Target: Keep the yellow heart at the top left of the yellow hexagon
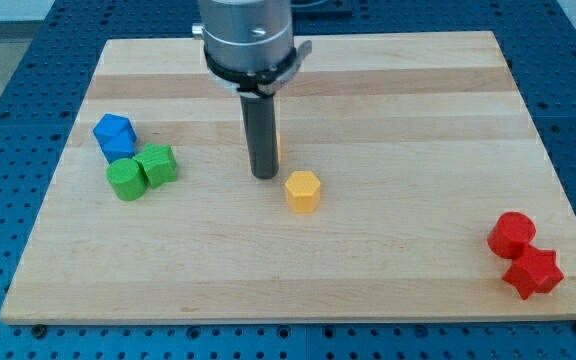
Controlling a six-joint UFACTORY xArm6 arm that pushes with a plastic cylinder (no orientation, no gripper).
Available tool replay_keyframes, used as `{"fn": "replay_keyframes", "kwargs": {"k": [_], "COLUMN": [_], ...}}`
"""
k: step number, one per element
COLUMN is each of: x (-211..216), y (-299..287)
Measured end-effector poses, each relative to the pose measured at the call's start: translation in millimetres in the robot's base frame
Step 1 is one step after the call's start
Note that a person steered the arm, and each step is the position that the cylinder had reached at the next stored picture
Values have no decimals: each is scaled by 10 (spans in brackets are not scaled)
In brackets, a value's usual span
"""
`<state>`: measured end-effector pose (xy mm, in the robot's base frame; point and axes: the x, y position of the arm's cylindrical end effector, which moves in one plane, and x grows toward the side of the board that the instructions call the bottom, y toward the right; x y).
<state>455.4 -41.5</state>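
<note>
The yellow hexagon (303, 190) lies near the middle of the wooden board (388, 90). My tip (264, 176) rests on the board just to the upper left of the hexagon, a small gap apart. A thin sliver of yellow (278, 147) shows at the right edge of the rod, most likely the yellow heart; the rod hides most of it, so its shape cannot be made out.
A blue block (114, 134), a green round block (125, 180) and a green block (157, 165) cluster at the view's left. A red round block (512, 234) and a red star (533, 272) lie at the lower right, near the board's edge.
</note>
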Motion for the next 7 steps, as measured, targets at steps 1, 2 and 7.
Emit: {"fn": "replay_keyframes", "kwargs": {"k": [1,2,7], "x": [6,-165,-547], "y": [-38,-227,-298]}}
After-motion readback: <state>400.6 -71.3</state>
